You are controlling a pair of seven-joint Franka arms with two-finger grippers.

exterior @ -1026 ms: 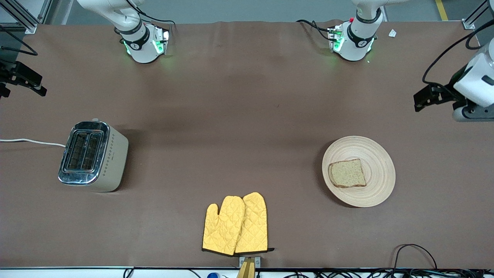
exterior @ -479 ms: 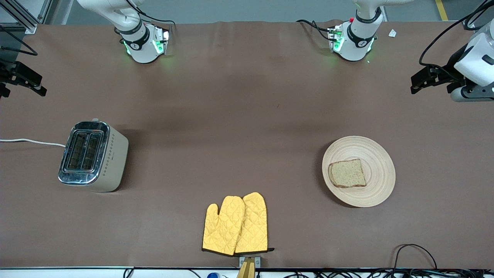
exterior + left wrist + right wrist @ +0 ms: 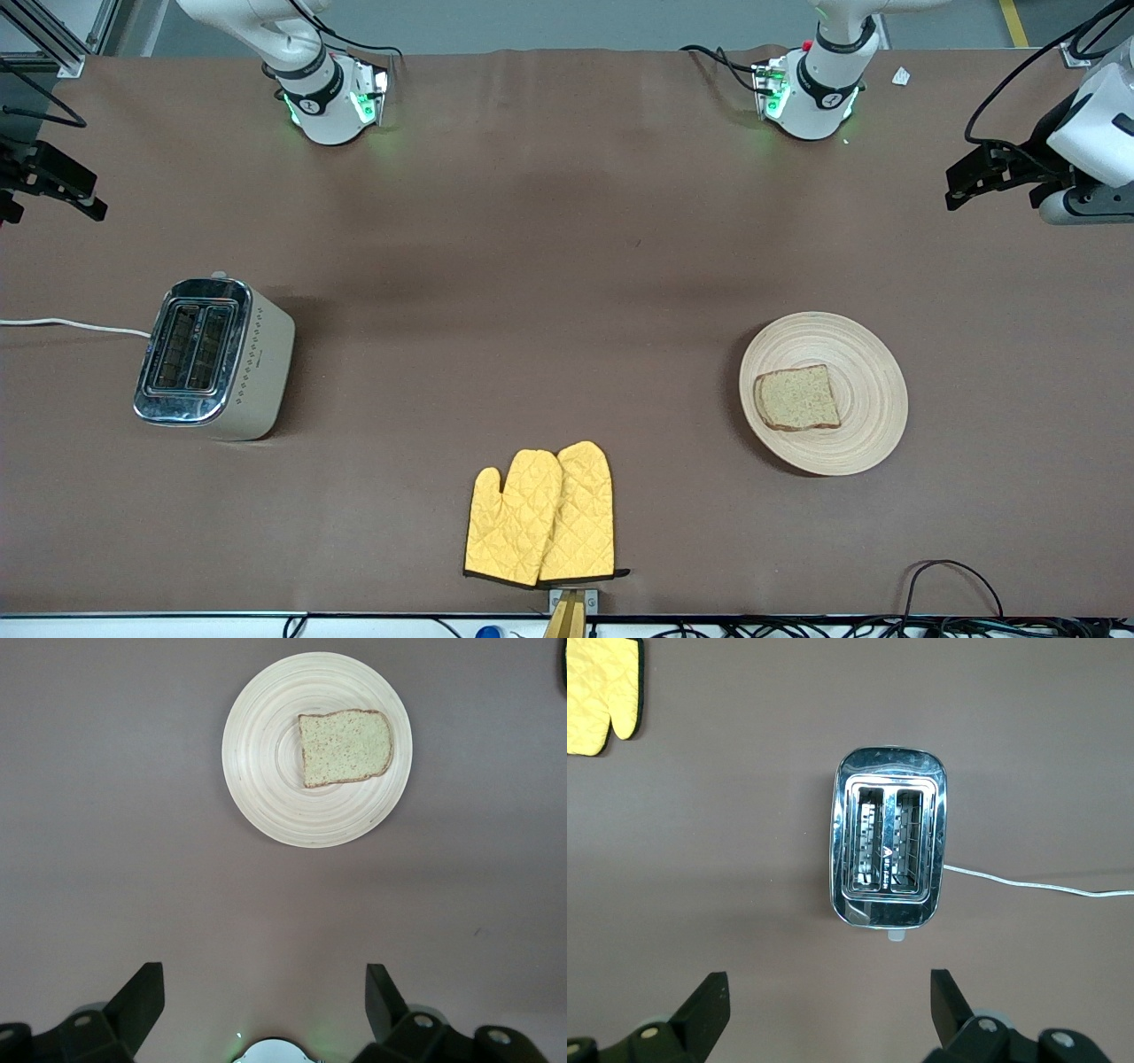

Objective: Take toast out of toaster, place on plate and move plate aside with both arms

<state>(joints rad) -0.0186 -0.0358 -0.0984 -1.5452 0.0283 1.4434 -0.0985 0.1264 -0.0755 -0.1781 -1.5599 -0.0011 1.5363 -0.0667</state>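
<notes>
The toast [image 3: 797, 398] lies flat on the round light-wood plate [image 3: 873, 354], toward the left arm's end of the table. Both also show in the left wrist view, the toast [image 3: 345, 747] on the plate [image 3: 266, 753]. My left gripper [image 3: 970, 182] hangs open and holds nothing, up in the air over the bare table at the left arm's end, apart from the plate; in its wrist view its fingers [image 3: 142, 997] stand wide apart. My right gripper [image 3: 62, 186] is open and holds nothing, high over the right arm's end, above the table beside the toaster.
A chrome two-slot toaster [image 3: 213, 354] with a white cord [image 3: 71, 324] stands at the right arm's end; the right wrist view shows its slots [image 3: 886, 846] without bread. Two yellow quilted oven mitts [image 3: 542, 514] lie near the table's front edge, mid-table.
My left gripper has risen and drawn away from the plate, toward the robots' side of the table. The right arm, toast and plate have not moved.
</notes>
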